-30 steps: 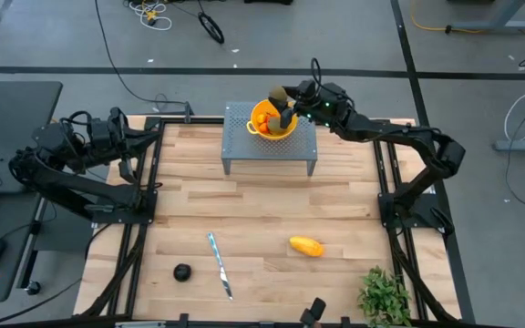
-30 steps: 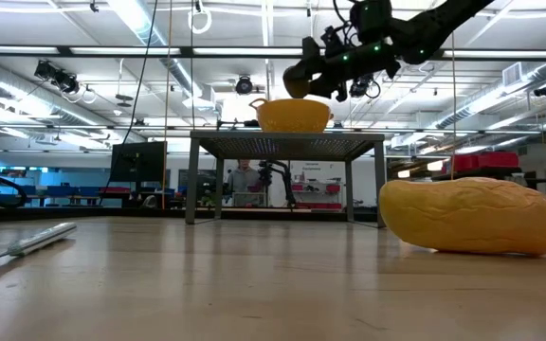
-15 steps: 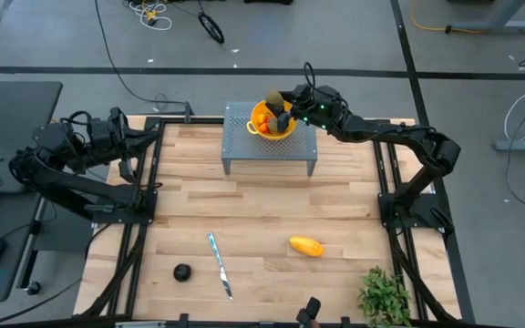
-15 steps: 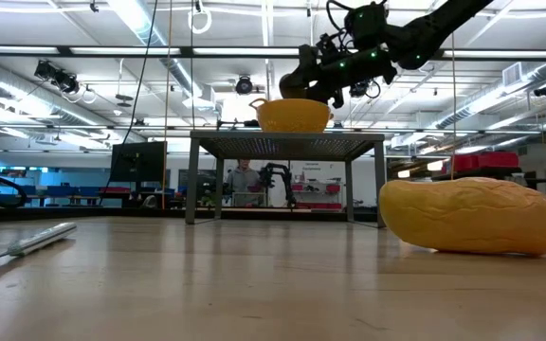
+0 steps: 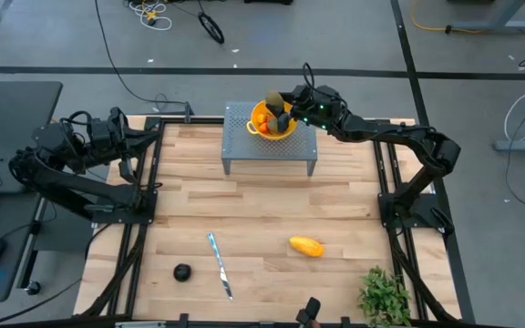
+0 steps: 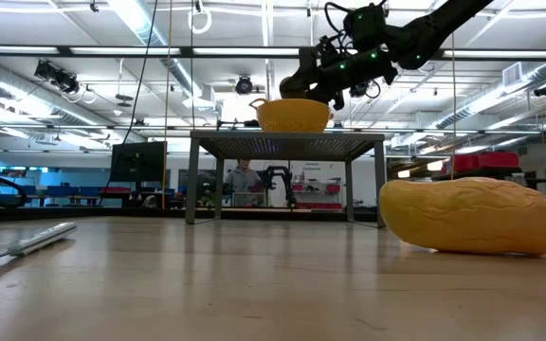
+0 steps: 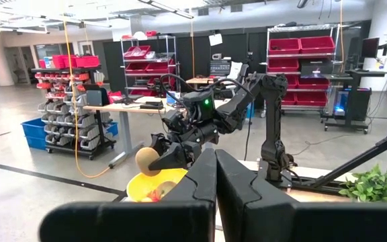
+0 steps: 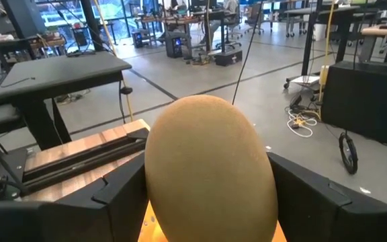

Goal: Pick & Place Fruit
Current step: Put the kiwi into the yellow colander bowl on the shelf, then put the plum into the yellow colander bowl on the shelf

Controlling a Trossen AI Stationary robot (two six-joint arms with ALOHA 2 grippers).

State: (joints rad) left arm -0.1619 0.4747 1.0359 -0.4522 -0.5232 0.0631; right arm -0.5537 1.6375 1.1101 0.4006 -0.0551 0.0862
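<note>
The right gripper (image 5: pixel 278 108) is clamped on an olive-green oval fruit (image 8: pixel 210 168) — matte, egg-shaped — held just above the yellow bowl (image 5: pixel 272 127) on the metal stand (image 5: pixel 270 150). On the table lie one yellow-orange oblong (image 5: pixel 306 246) and one black round fruit (image 5: pixel 182 271) — well apart. The left gripper (image 7: pixel 215 195) waits at the table's left edge, fingers pressed together.

Wooden plank surface (image 5: pixel 262 219), dark metal frame along both sides. Small grey perforated metal stand (image 5: pixel 270 143) at far middle, yellow colander (image 5: pixel 274 127) on top. Slim silver knife (image 5: pixel 219 264) lying near front edge, left of centre. Leafy green plant (image 5: pixel 386 296) at front right corner. Cables (image 5: pixel 149 11) on grey floor beyond. Red storage bins (image 7: pixel 310 44) on shelving in room behind.
</note>
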